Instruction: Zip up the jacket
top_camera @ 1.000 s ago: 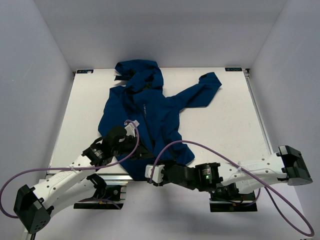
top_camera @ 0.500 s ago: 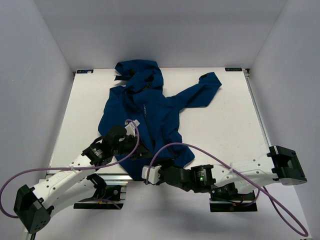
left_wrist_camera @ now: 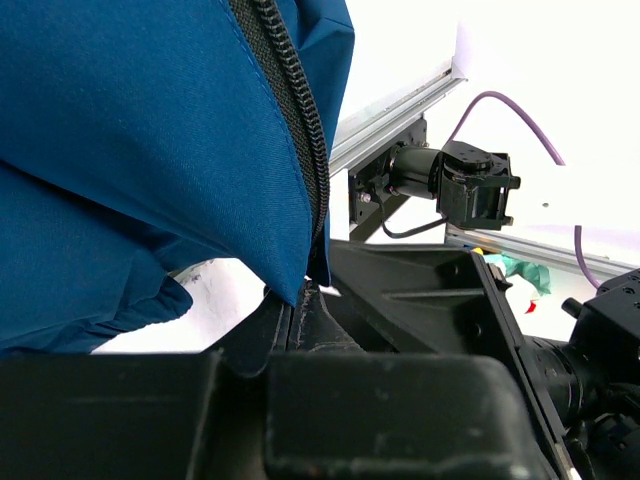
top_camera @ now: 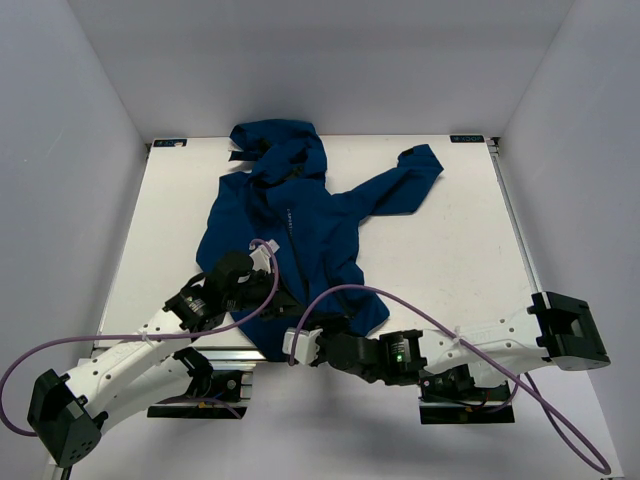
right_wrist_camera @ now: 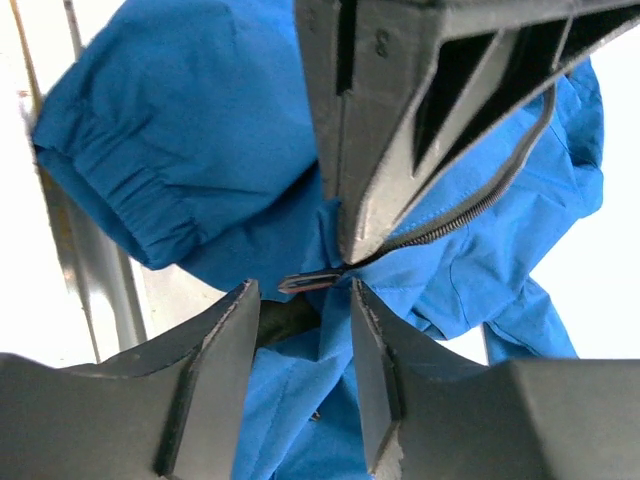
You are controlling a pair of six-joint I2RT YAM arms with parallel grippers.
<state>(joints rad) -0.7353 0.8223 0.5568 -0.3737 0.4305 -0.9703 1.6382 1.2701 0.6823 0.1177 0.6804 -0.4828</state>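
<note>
Navy fabric first, top view: the jacket [top_camera: 290, 220] lies spread on the white table [top_camera: 450, 250], hood at the far side, one sleeve thrown out to the right, hem drooping over the near edge. The left gripper [top_camera: 262, 290] is set at the hem by the front opening. The right gripper [top_camera: 297, 345] hovers just off the table edge below it. A purple cable [top_camera: 400, 300] loops over the right arm, close to the hem.

Left wrist view: the fingers are seen clamped together on the bottom end of the zipper teeth [left_wrist_camera: 300, 130], with cloth bunched above them. The table's metal edge rail [left_wrist_camera: 390, 110] runs just behind.

Right wrist view: the fingers [right_wrist_camera: 225, 380] stand apart with the pull tab [right_wrist_camera: 308, 281] lying between them, not yet pinched as far as can be seen. The left gripper's fingers are seen above, holding the zipper's foot. The stitched hem [right_wrist_camera: 110, 170] lies to the left.

Progress, judged: the slider sits at the very bottom, so the whole run is taken as left to close. Slack folds above and the hanging cable are noted as likely hindrances.
</note>
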